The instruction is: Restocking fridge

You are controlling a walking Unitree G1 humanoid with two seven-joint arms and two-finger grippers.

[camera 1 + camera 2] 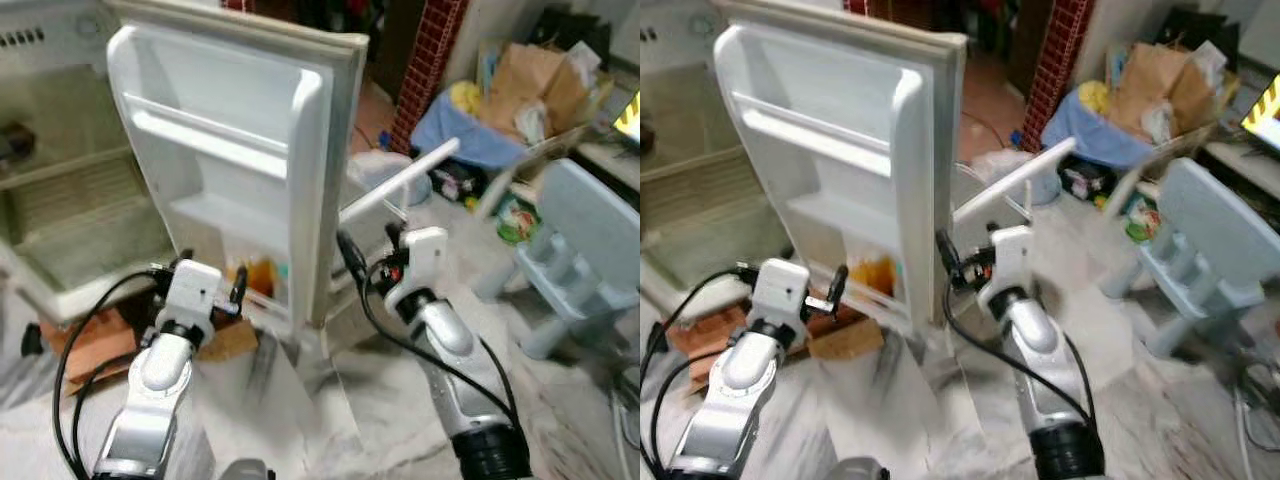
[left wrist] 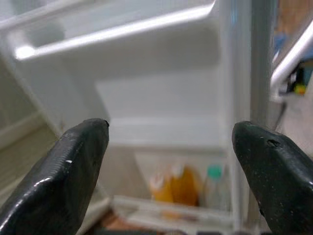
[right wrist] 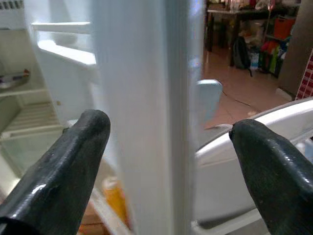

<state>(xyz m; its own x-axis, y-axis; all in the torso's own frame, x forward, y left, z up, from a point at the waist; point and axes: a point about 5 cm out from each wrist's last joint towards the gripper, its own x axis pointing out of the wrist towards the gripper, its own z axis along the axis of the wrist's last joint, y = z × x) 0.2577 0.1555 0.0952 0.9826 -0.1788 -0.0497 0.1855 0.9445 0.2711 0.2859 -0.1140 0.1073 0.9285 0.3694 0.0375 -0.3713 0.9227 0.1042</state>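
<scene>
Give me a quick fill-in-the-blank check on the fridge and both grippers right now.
1. The fridge door stands ____.
2. The orange bottles sit in the door's ____ shelf.
3. The right gripper has its fingers spread on either side of the door's ____.
4. The left gripper is ____.

Missing words: open; bottom; edge; open
</scene>
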